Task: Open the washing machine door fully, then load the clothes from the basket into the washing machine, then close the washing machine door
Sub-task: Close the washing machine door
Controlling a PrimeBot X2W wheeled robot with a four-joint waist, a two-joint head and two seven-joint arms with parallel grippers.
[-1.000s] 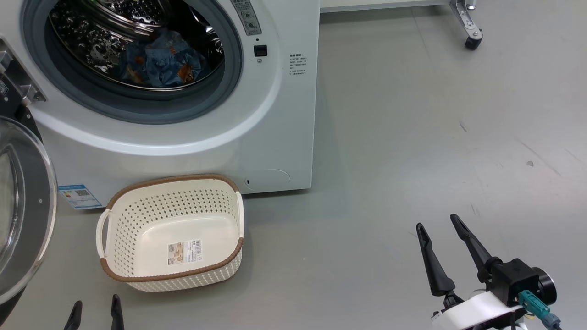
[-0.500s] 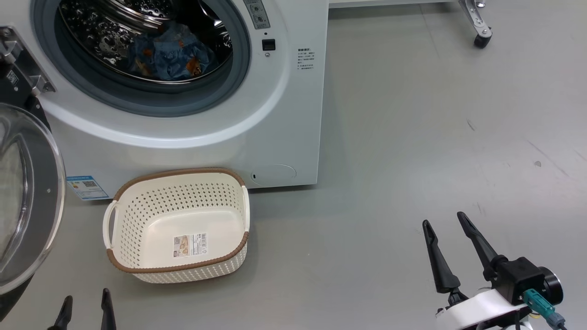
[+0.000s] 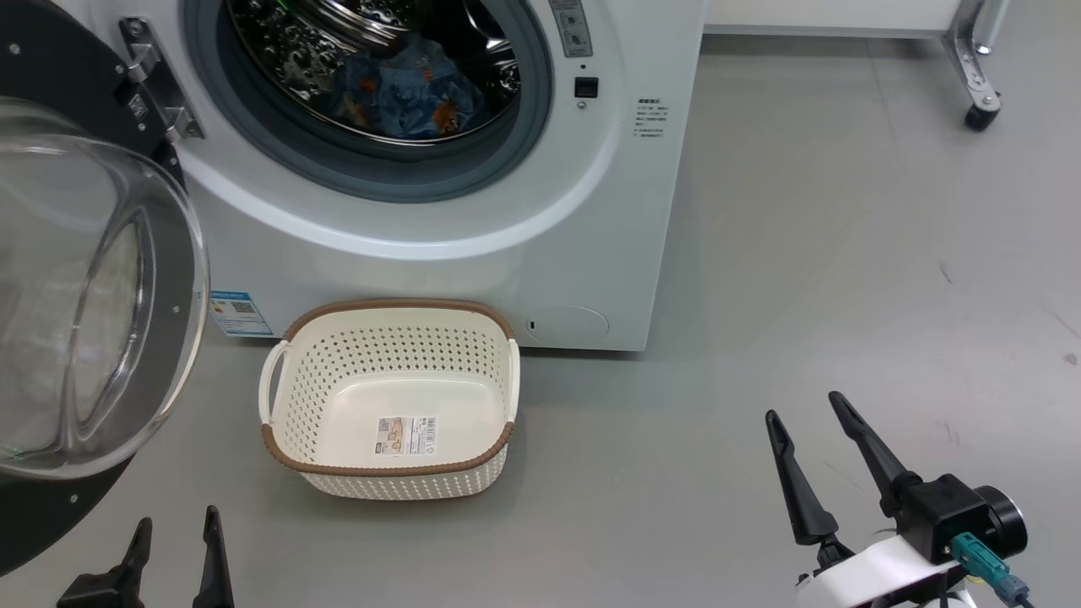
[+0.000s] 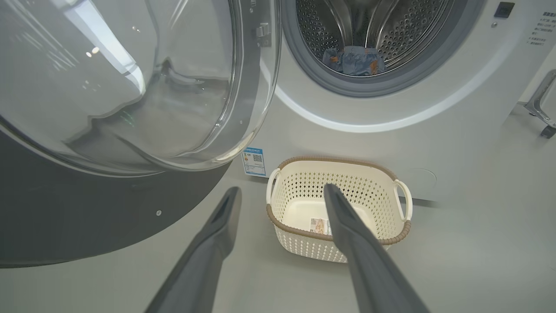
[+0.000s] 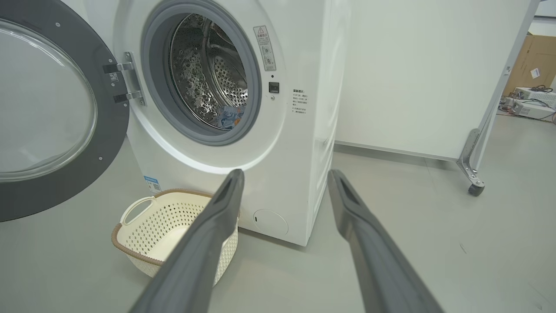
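Note:
The white washing machine stands with its round black-rimmed door swung wide open to the left. Light blue printed clothes lie inside the steel drum. On the floor in front sits the cream basket, showing just a barcode sticker inside. My left gripper is open, low at the left, near the door's lower rim. My right gripper is open over bare floor to the right, holding nothing.
Grey floor spreads to the right of the machine. A white panel on a metal leg with a caster wheel stands behind. A cardboard box and equipment sit far right in the right wrist view.
The head camera has swung left, so the whole picture shifted right and more of the open door shows. Both grippers stay open and keep their places in the view.

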